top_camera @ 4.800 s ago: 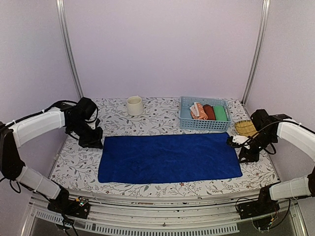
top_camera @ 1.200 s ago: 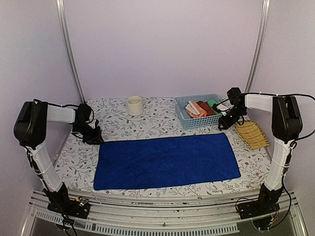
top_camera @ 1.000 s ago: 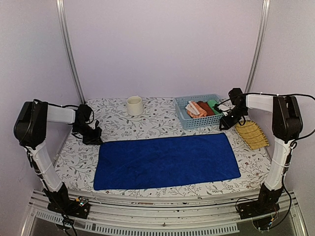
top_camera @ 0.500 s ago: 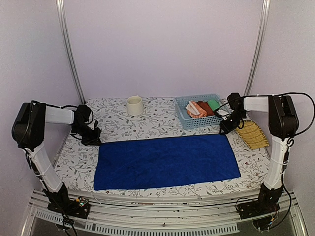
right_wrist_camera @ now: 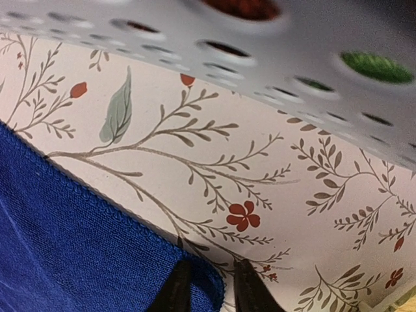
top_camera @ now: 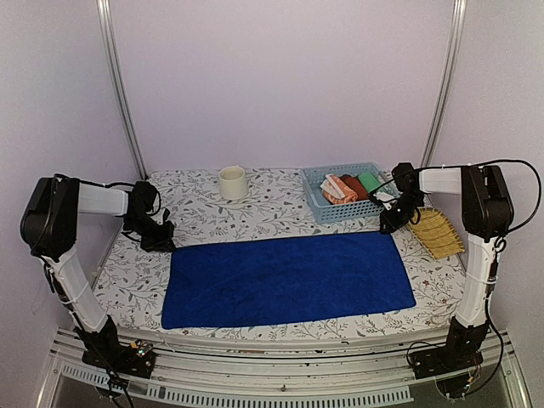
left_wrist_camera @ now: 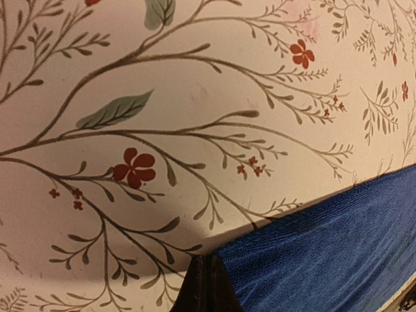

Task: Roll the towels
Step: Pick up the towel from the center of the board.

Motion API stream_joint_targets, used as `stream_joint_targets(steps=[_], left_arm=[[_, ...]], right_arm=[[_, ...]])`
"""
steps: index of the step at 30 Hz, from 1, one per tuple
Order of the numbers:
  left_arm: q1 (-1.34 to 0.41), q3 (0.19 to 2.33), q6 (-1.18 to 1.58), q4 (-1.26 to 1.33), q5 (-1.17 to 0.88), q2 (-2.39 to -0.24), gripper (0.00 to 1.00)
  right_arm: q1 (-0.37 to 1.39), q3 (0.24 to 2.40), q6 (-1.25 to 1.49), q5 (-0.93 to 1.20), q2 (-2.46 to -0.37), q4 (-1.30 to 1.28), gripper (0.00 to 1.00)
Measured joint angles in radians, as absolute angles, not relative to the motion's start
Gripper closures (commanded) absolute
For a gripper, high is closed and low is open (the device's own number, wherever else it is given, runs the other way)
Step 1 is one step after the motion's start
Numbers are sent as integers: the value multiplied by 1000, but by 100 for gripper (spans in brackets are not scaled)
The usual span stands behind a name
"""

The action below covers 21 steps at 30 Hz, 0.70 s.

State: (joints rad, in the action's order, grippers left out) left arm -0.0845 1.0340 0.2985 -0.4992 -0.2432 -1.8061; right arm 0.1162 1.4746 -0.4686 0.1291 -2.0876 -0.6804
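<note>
Tips of the left claw are pressed together, and we think they pinch the far left corner of the blue towel. The right claw is apart, with one tip on each side of the far right corner, not biting yet. From both claws the towel lies flat toward the near edge of the tabletop. Its long side runs left to right, so we would roll it toward the near edge. The orange towel sits in the basket.
</note>
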Motion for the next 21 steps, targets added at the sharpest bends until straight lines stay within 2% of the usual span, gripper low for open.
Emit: stream_joint_targets(steps=[2, 5, 21], left_arm=[[-84, 1034, 298, -499, -243, -1806, 100], [-84, 1034, 294, -499, -243, -1806, 100], [-84, 1098, 209, -505, -219, -1728, 100]], right_arm=[[114, 1475, -475, 133, -2088, -680, 92], [103, 1475, -472, 143, -2087, -683, 95], [45, 1550, -504, 171, -2083, -687, 97]])
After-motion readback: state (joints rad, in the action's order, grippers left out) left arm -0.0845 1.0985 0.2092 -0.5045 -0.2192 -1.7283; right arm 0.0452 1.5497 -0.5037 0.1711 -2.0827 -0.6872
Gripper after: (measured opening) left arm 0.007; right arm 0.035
